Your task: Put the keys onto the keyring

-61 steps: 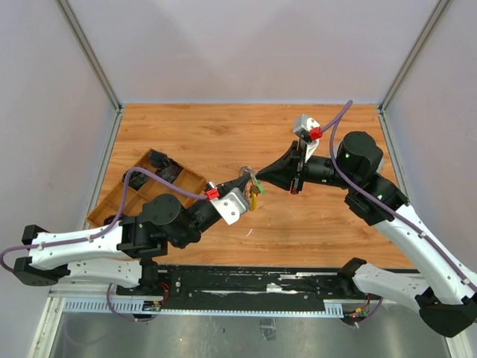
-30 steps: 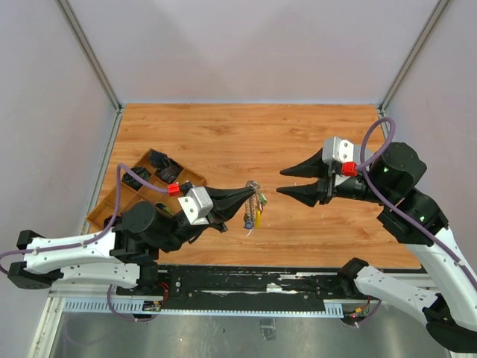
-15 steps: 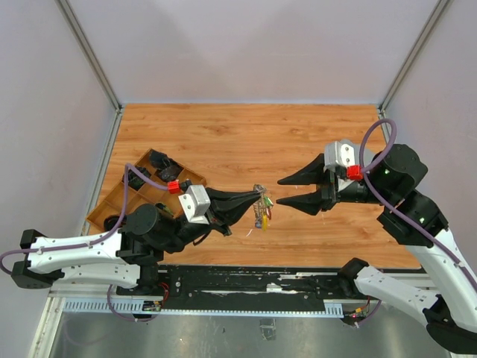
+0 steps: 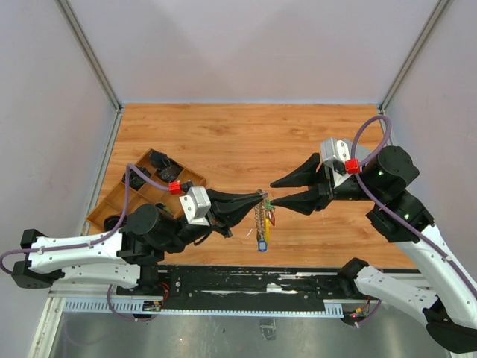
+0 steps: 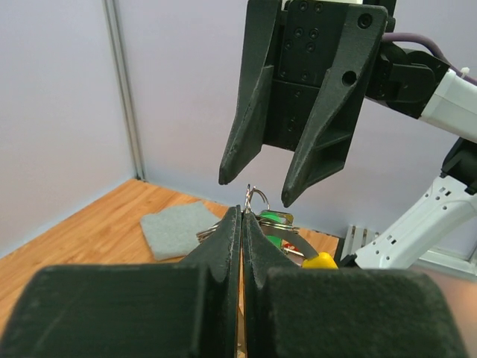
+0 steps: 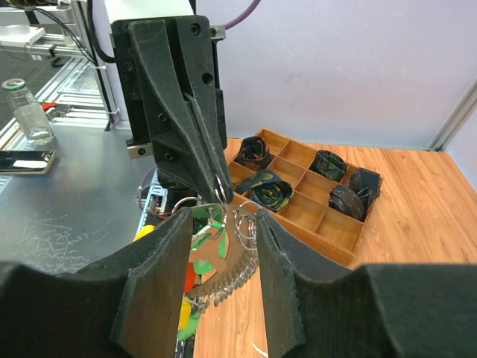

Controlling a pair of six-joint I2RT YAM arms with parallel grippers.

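Midair above the wooden surface (image 4: 223, 134), the left pincer (image 4: 259, 196), clamped tight on the keyring (image 4: 261, 206), presents it to the right pincer (image 4: 273, 192), whose jaws stand apart astride the ring. Next, seemingly, comes a careful closing on the thin silver loop. The keys (image 4: 265, 230), green-, yellow- and blue-headed, dangle beneath.

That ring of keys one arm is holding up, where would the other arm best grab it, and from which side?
Probably the bare loop of the keyring poking out past the left gripper's shut tips. The right gripper, open, faces it head-on, so coming straight in from there, a finger on each side of the thin wire, seems best. The keys dangling below would swing.
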